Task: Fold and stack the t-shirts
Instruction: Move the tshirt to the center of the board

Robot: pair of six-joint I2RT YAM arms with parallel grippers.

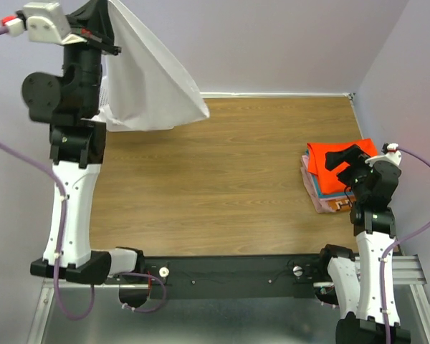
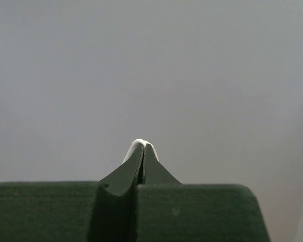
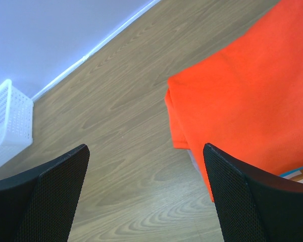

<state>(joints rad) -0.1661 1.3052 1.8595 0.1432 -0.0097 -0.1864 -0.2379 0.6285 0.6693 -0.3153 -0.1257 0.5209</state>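
White t-shirt (image 1: 147, 79) hangs, edge pinched in left gripper (image 2: 143, 146).

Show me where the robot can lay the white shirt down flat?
The wide bare wood in the middle of the table, between the hanging white shirt on the far left and the folded stack on the right, is free. The right edge is crowded: the right gripper hovers open by the stack's orange shirt.
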